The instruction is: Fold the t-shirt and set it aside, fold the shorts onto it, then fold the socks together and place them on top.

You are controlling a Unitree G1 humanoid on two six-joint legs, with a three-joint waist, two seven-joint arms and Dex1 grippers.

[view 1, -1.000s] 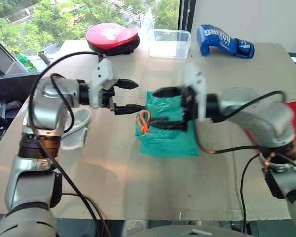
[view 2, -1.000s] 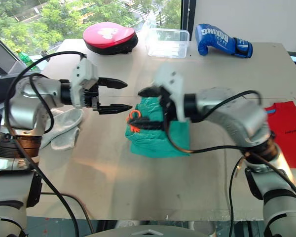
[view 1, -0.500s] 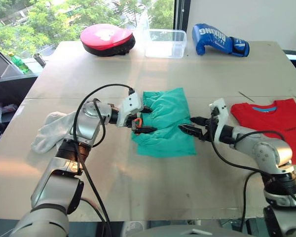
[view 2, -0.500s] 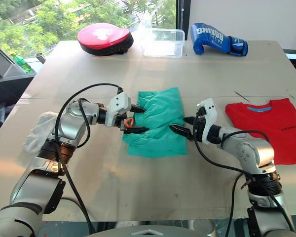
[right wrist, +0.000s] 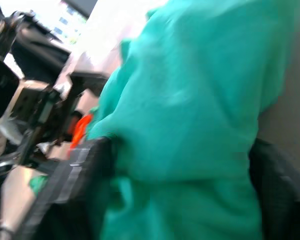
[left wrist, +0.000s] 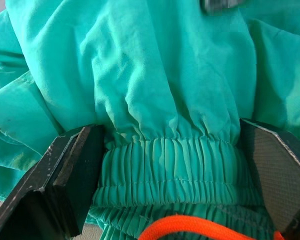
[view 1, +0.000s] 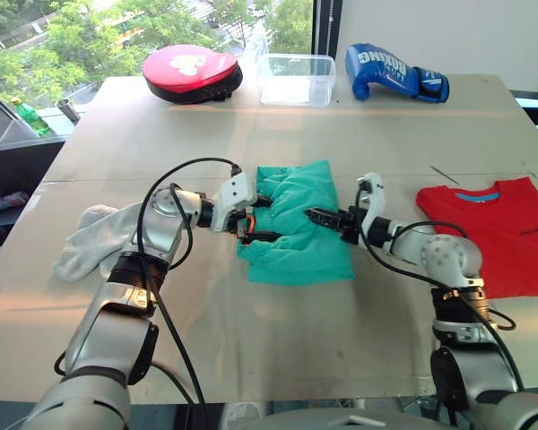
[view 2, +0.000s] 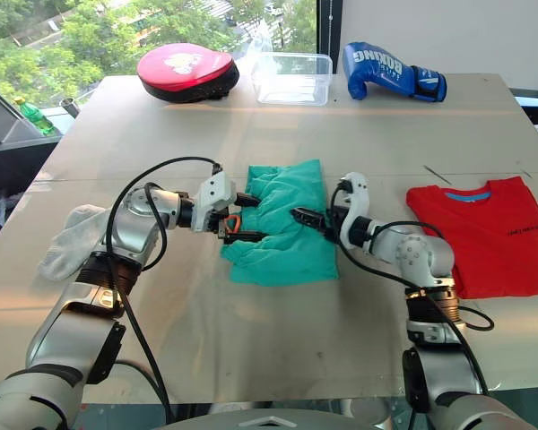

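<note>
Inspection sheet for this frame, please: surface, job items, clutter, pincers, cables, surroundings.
Surface: tan table, seam across the middle.
Job's things: shorts bunched at centre; t-shirt flat at the robot's right; socks at its left.
Clutter: red pad, clear container, blue boxing glove along the far edge.
Grippers: left pincer open around the shorts' waistband; right pincer open around the opposite edge.
Cables: black leads loop over both arms.
Surroundings: window, trees outside.

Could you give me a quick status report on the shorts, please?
Left gripper open around the shorts waistband. Right gripper open at their opposite edge. T-shirt flat to the right, socks left. Nothing blocking.
</note>
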